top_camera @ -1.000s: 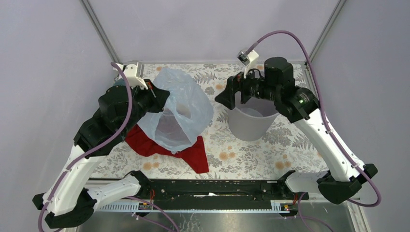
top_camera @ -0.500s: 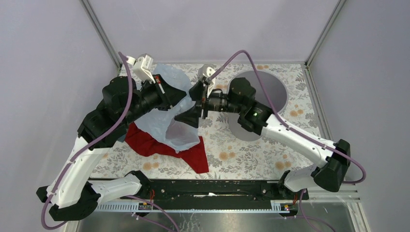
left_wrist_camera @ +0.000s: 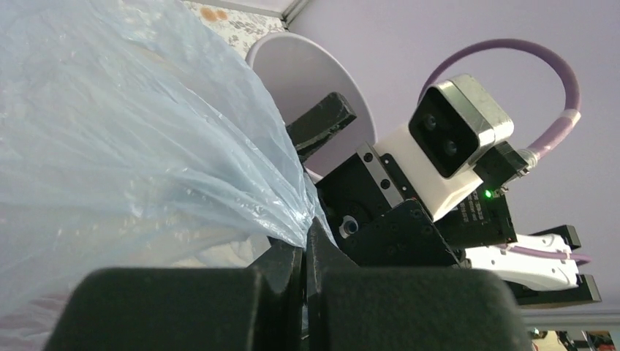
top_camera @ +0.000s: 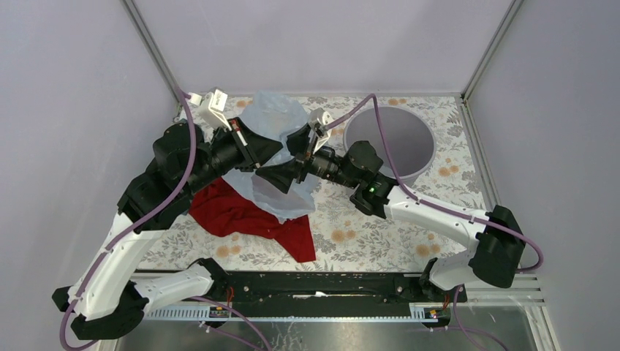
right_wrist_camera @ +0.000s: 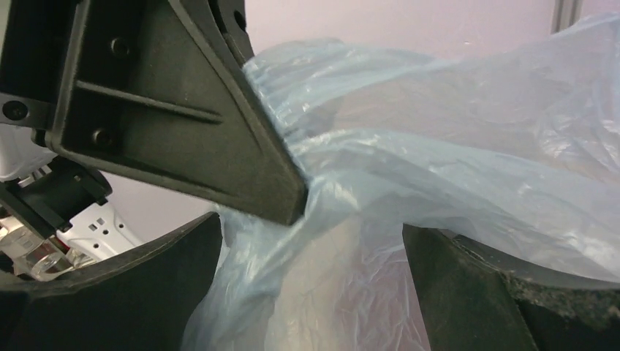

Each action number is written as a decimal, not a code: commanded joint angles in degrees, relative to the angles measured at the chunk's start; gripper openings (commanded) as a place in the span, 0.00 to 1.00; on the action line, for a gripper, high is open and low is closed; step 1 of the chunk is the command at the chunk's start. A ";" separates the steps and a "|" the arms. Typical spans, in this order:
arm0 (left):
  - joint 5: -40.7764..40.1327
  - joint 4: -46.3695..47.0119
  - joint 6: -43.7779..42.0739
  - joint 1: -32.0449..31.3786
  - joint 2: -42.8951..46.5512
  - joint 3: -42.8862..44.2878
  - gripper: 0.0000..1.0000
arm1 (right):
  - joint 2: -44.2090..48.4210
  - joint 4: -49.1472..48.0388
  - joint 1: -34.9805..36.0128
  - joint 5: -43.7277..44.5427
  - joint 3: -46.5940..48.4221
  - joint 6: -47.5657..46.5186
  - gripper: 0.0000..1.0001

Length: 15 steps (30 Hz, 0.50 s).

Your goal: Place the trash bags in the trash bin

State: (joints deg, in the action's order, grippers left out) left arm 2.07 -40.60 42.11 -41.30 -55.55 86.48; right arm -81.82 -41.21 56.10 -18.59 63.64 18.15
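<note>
The pale blue trash bag [top_camera: 274, 117] hangs lifted above the table's left-middle, held up by my left gripper [top_camera: 269, 151], which is shut on a pinch of its film [left_wrist_camera: 289, 219]. My right gripper [top_camera: 281, 178] is open, its jaws spread wide around the bag's film [right_wrist_camera: 351, 248], close beside the left gripper's fingers [right_wrist_camera: 241, 146]. The light grey trash bin [top_camera: 391, 142] stands at the back right, its rim also showing behind the bag in the left wrist view [left_wrist_camera: 307, 69].
A red cloth [top_camera: 248, 219] lies on the flowered tabletop under the bag. Grey walls and metal frame posts close the back and sides. A black rail runs along the near edge [top_camera: 314, 289].
My right arm has swung left from over the bin to the bag, open beside the left gripper. The left gripper has lifted the bag higher and shifted it right.
</note>
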 commanded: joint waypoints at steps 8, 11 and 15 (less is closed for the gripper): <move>-5.69 5.63 -0.34 0.05 0.69 0.58 0.00 | 2.90 0.18 1.87 6.45 1.04 2.69 1.00; -3.96 6.97 1.12 0.03 0.70 -0.43 0.00 | 1.83 0.57 2.53 13.56 1.41 2.52 1.00; -0.22 9.98 3.74 0.02 0.76 -3.04 0.00 | -2.10 -0.58 3.11 17.32 3.41 0.88 1.00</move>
State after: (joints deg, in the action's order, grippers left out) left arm -1.72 -36.67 43.22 -41.30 -54.94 85.17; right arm -80.84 -39.42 58.37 -7.99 63.05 20.36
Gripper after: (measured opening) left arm 0.006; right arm 0.994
